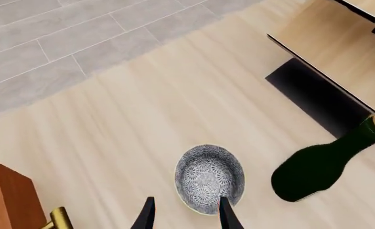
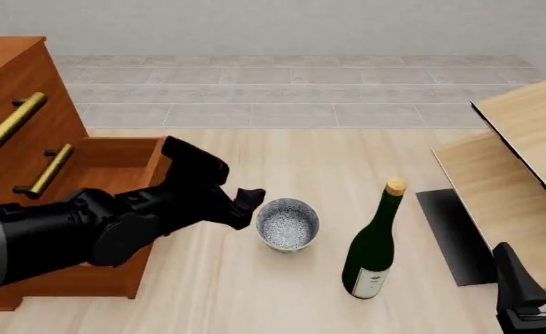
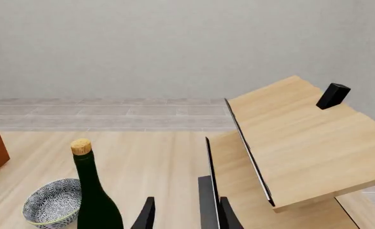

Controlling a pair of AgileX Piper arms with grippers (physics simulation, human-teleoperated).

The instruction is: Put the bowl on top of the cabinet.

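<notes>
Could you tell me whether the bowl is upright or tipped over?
Upright. The bowl rests on its base on the table, its open mouth facing up and its patterned inside visible.

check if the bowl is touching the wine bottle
Apart. The front view shows bare table between the bowl and the wine bottle.

From my camera the cabinet stands far left, the bowl on the table just right of it, the bottle right of the bowl, the boards far right.
</notes>
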